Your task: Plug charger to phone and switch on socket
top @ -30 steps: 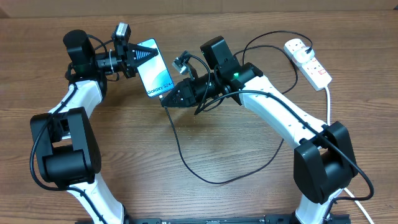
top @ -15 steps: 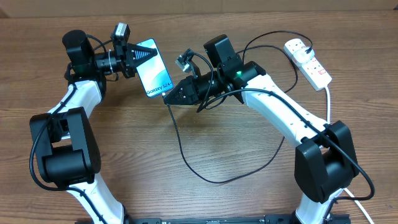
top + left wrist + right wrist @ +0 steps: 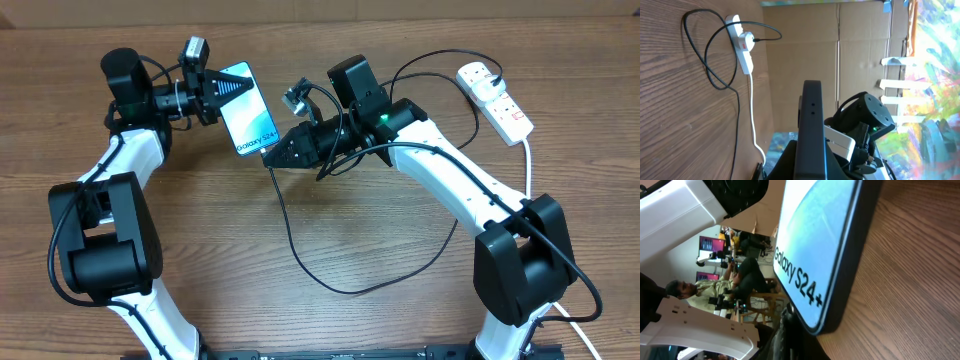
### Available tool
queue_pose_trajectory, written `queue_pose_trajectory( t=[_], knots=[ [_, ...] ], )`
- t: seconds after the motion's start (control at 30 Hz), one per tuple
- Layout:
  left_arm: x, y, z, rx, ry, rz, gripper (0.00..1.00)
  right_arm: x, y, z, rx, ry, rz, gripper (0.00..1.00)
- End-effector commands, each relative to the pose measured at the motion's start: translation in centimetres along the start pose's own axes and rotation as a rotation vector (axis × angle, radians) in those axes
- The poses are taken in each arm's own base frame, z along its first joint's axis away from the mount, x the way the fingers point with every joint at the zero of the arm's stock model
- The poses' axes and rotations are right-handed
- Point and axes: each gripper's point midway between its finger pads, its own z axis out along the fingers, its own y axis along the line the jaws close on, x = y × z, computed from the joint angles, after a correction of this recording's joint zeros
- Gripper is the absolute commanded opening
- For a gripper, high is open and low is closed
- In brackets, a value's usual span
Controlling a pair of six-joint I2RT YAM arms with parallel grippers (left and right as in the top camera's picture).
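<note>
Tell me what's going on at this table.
The left gripper holds the phone, screen showing. The right gripper grips the charger near its tip, right at the phone's lower edge; whether it is plugged in is not visible. The charger's other end reaches the socket on the far right.

Charger [image 3: 350, 293] loops across the table [image 3: 230, 300]; held phone [image 3: 248, 108] blocks rear left.

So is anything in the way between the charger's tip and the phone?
Nothing visible. The right gripper, shut on the charger, sits right by the phone's lower edge, and the left gripper holds the phone.
</note>
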Motion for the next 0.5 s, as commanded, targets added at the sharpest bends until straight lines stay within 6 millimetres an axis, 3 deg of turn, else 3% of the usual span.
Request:
queue_pose_trajectory(
  t=[0.0, 0.47],
  knots=[
    [1.0, -0.9, 1.5, 0.008, 0.055, 0.021, 0.04, -0.7, -0.2, -0.3, 0.003, -0.018, -0.007, 0.04],
    [1.3, -1.0, 1.5, 0.013, 0.076, 0.026, 0.04, -1.5, -0.8, -1.4, 0.01, -0.047, 0.02, 0.04]
  ],
)
